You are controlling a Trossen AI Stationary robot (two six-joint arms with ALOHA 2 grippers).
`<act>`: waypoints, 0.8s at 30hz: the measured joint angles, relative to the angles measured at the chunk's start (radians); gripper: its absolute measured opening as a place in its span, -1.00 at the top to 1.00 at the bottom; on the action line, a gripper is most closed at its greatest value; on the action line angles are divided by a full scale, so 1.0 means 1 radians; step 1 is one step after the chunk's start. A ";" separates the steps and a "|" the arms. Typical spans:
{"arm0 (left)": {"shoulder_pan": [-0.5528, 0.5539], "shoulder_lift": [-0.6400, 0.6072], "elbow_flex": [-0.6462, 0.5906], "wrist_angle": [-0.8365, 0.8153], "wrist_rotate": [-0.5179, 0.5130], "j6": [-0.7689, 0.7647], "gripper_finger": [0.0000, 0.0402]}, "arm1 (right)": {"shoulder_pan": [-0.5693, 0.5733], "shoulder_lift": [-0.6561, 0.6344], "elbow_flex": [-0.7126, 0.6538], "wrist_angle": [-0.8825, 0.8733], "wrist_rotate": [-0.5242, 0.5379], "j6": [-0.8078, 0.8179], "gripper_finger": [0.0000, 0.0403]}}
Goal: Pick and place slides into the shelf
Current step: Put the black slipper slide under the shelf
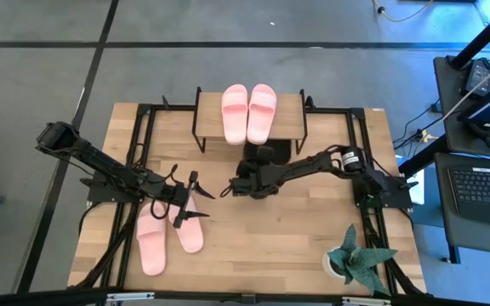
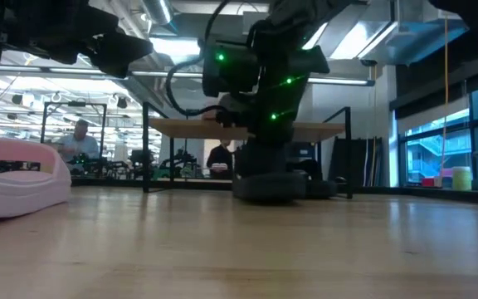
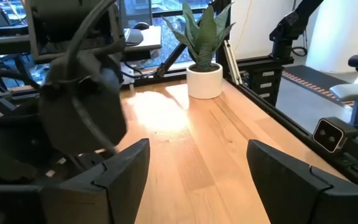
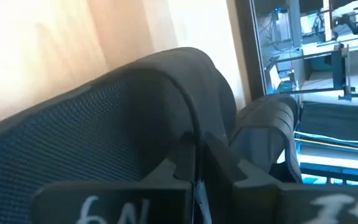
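Note:
Two pink slides [image 1: 248,112] lie side by side on the shelf's top board [image 1: 292,119]. Two more pink slides [image 1: 167,234] rest on their soles on the table at near left; one of them [image 2: 15,176] shows in the low view. My left gripper [image 1: 197,197] [image 3: 197,162] hovers open just right of them, with bare table between its fingers. My right gripper [image 1: 247,184] [image 4: 197,163] is down at mid-table in front of the shelf, shut on a black slide [image 2: 268,187]. The second black slide [image 4: 266,134] lies right beside the first. My right gripper pinches the wide strap of the black slide at its edge [image 4: 190,134] between its two fingers. It comes in at a slant. In the low view the slide's sole [image 2: 268,196] still sits on the table.
A potted plant [image 1: 351,255] [image 3: 204,65] stands at the table's near right corner. Black metal frames [image 1: 147,136] run along both sides of the table. Bare wood lies between the pink slides and the plant. People [image 2: 80,139] sit in the room behind.

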 joint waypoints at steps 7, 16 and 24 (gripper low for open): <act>0.002 0.000 0.000 -0.002 -0.010 0.000 -0.30 | -0.031 0.000 0.004 0.029 -0.005 -0.040 0.92; 0.002 0.000 0.000 -0.002 -0.017 0.000 -0.30 | -0.110 0.000 0.006 0.043 -0.022 -0.081 0.92; 0.002 0.000 0.000 -0.003 -0.018 -0.001 -0.30 | -0.136 -0.003 0.006 0.044 -0.060 -0.094 0.92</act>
